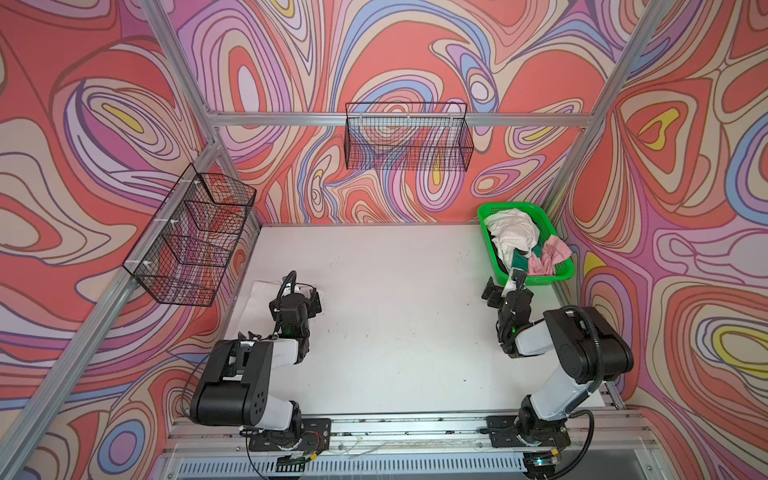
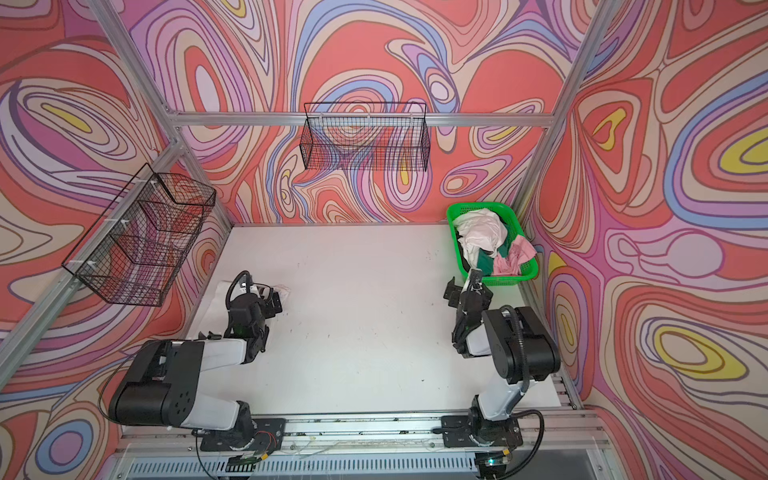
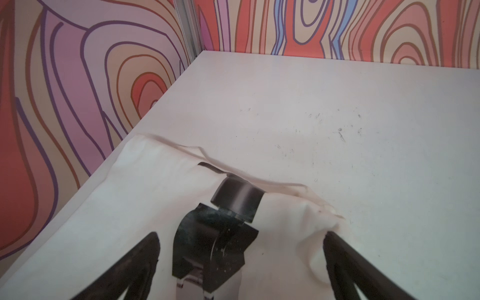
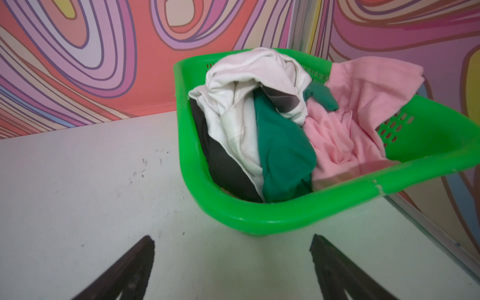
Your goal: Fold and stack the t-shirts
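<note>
Rail, metal, along the front edge of the table; carries 2 arm bases.

Left gripper: over the left side of the table, jaws spread wide, clamped on nothing. From the wrist, 1 fingertip sits at a bunched corner of the folded white t-shirt.

Folded white t-shirt: 1 item, flat on the table beside the left wall, with a black printed shape facing up.

Right gripper: above bare table just in front of the green basket, jaws fully apart and empty, as the wrist view of the right gripper confirms.

Green basket: plastic, in the far right corner of the table. It holds a crumpled heap:
- white t-shirt, on top
- dark green t-shirt, middle
- pink t-shirt, draped over the rim
- dark cloth, underneath; type cannot be told

Wire baskets: 1 on the back wall, 1 on the left wall.
</note>
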Available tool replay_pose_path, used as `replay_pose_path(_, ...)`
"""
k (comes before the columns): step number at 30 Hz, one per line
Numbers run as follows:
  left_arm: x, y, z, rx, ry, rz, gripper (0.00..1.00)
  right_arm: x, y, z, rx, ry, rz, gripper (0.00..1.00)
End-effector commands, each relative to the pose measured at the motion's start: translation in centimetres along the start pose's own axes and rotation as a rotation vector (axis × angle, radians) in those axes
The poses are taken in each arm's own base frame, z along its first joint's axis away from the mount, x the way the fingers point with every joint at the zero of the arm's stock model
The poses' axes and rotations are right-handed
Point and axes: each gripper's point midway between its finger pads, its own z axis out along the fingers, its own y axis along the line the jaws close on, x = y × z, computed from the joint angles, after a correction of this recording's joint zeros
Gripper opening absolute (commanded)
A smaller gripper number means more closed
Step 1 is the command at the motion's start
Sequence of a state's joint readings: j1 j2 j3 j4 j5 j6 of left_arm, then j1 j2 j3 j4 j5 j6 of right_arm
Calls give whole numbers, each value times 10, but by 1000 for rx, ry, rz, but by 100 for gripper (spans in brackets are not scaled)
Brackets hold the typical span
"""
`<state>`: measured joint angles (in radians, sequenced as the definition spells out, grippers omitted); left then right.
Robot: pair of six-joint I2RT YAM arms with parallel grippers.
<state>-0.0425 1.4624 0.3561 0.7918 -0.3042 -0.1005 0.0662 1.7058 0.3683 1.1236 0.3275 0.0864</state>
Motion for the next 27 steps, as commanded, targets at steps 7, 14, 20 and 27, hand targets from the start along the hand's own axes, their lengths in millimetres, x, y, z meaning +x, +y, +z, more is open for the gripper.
replay_pose_path(7, -8, -10, 7, 66, -84, 10, 100, -12, 1, -1, -10, -51, -6, 98)
replay_pose_path(14, -5, -14, 11, 66, -53, 31, 100, -12, 1, -1, -11, -51, -7, 98)
replay_pose_path(20, -5, -18, 8, 68, -46, 46, 100, -11, 1, -1, -11, -50, -6, 98)
replay_pose_path(27, -5, -17, 9, 67, -54, 48, 100, -11, 1, -1, -10, -49, -8, 98)
